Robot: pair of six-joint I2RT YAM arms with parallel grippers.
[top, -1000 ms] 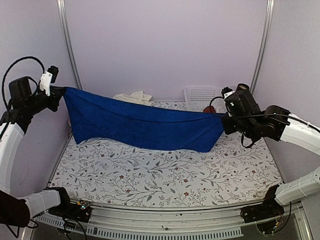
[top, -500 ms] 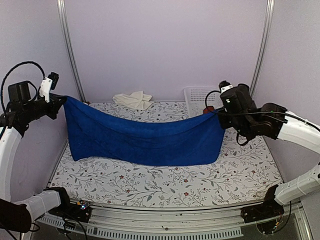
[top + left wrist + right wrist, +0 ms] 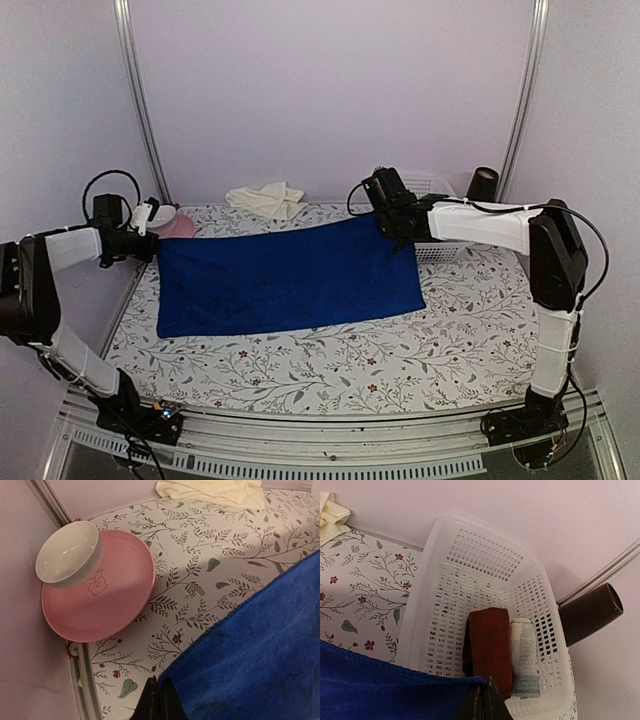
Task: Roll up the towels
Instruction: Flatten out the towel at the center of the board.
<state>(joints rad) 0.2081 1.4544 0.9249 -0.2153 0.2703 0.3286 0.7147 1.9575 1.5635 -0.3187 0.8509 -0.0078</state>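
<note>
Blue towel (image 3: pixel 285 280), slung in the air between the arms a second ago, now still has its far edge held up off the table (image 3: pixel 330 370), long axis 9-to-3 o'clock. Left gripper (image 3: pixel 158 692) is clamped on its far-left corner and right gripper (image 3: pixel 485 692) on its far-right corner. Cream towel (image 3: pixel 266 197) sits crumpled at 12 o'clock, apart.

This looks like a robot test room, not a real home. The walls (image 3: pixel 330 90) are plain and light purple, with shiny metal poles (image 3: pixel 137 100) going up in the corners, like a small booth. A left arm (image 3: pixel 70 245) and a right arm (image 3: pixel 480 222), both robot arms, reach over a tabletop (image 3: pixel 330 365) with a flower cloth on it. Black wires (image 3: pixel 590 250) loop off the arms. Home things lie there: a pink plate (image 3: pixel 100 590), a white bowl (image 3: pixel 65 555), a white basket (image 3: pixel 485 565), a blue towel (image 3: pixel 285 280) and a cream towel (image 3: pixel 265 197).
</note>
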